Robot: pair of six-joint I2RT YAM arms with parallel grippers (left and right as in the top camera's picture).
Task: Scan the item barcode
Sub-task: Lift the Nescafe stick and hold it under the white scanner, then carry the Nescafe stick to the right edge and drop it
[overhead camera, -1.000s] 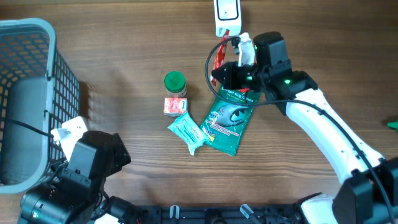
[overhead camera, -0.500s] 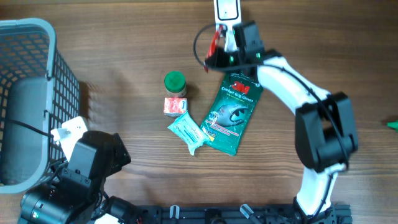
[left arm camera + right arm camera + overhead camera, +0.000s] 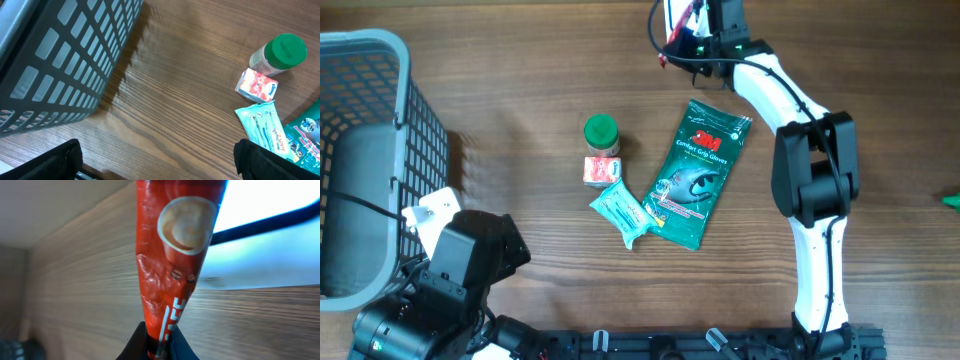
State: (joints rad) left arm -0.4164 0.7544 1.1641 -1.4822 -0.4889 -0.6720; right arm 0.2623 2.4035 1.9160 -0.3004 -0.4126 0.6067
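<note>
- Wood-grain bench [image 3: 520, 80] is carrying a small cluster of goods near its centre; grey mesh basket [image 3: 382, 42] is sitting at 9 o'clock.
- R pincer [image 3: 155, 342] is reaching to the 12 o'clock edge in the overhead view, clenched on the bottom end of a red coffee sachet [image 3: 170, 255].
- Sachet is standing upright in that grip, off the bench, w/ its cup print at the top.
- Bright pale shape [image 3: 265, 205] is showing behind the sachet at 2 o'clock in the R wrist view; too blurred to name.
- L pincer [image 3: 160, 167] is hanging at 7 o'clock w/ its jaws spread wide, gripping nothing.
- Green-lidded jar [image 3: 601, 131] is standing just at 12 o'clock of a small red-and-white pack [image 3: 599, 171], approx touching it.
- Teal wipes pack [image 3: 623, 213] is lying at 5 o'clock of that pack.
- Big green 3M pack [image 3: 695, 175] is lying flat at 3 o'clock of the wipes, tilted, its lower edge touching them.
</note>
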